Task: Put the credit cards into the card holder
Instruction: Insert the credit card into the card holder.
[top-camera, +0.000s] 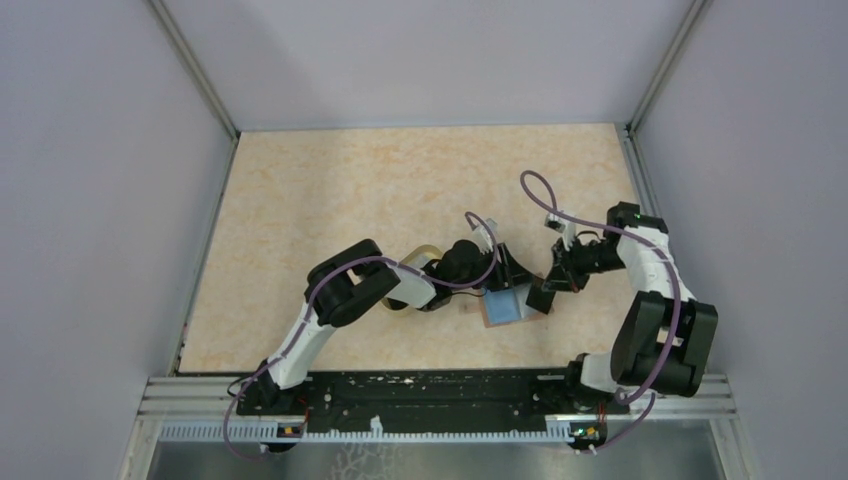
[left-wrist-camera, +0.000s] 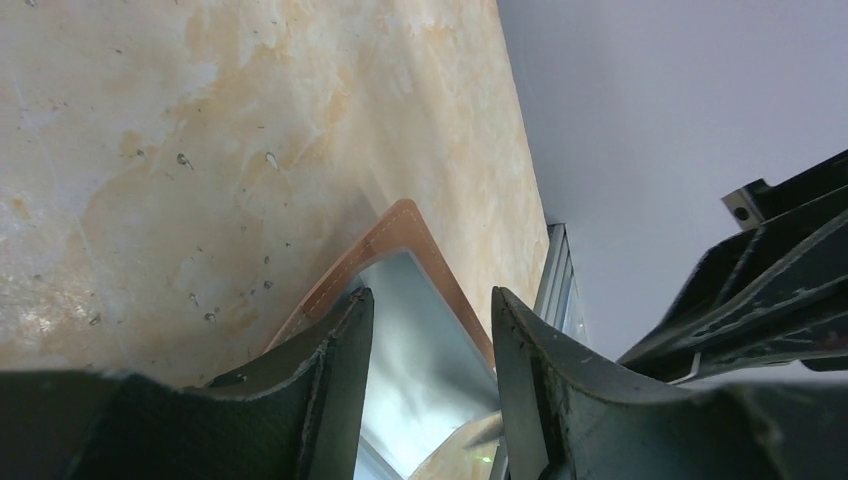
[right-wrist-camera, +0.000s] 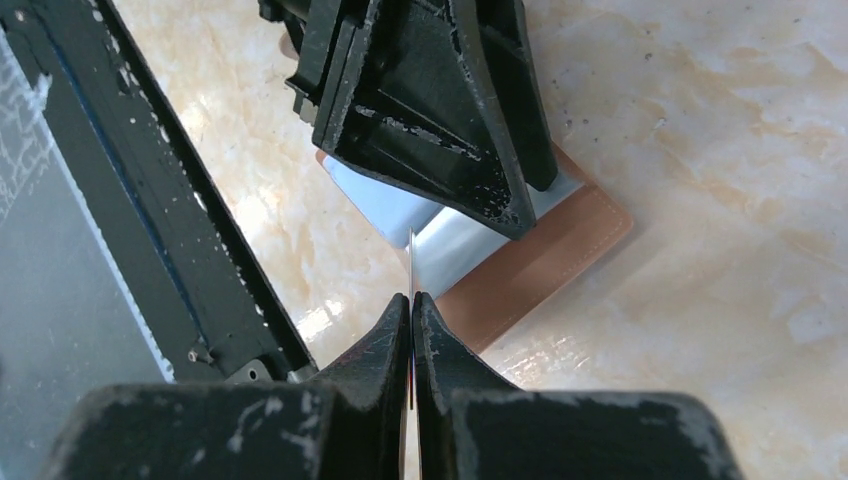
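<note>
The card holder (top-camera: 507, 310) lies open on the table, its reddish-brown rim (left-wrist-camera: 395, 225) framing a light blue inside (right-wrist-camera: 455, 240). My left gripper (left-wrist-camera: 430, 295) is open, both fingertips set down on that blue inside and spread apart. From the right, my right gripper (right-wrist-camera: 412, 300) is shut on a credit card (right-wrist-camera: 412, 262), seen edge-on as a thin line. The card's far edge reaches the holder's blue inside, just beside the left fingers (right-wrist-camera: 440, 120). In the top view the right gripper (top-camera: 545, 296) sits at the holder's right edge and the left gripper (top-camera: 500, 277) at its far edge.
An oval tan-rimmed dish (top-camera: 425, 256) sits behind the left arm's wrist, partly hidden. The black base rail (top-camera: 430, 390) runs along the near table edge, close to the holder (right-wrist-camera: 150, 200). Grey walls enclose the table on three sides.
</note>
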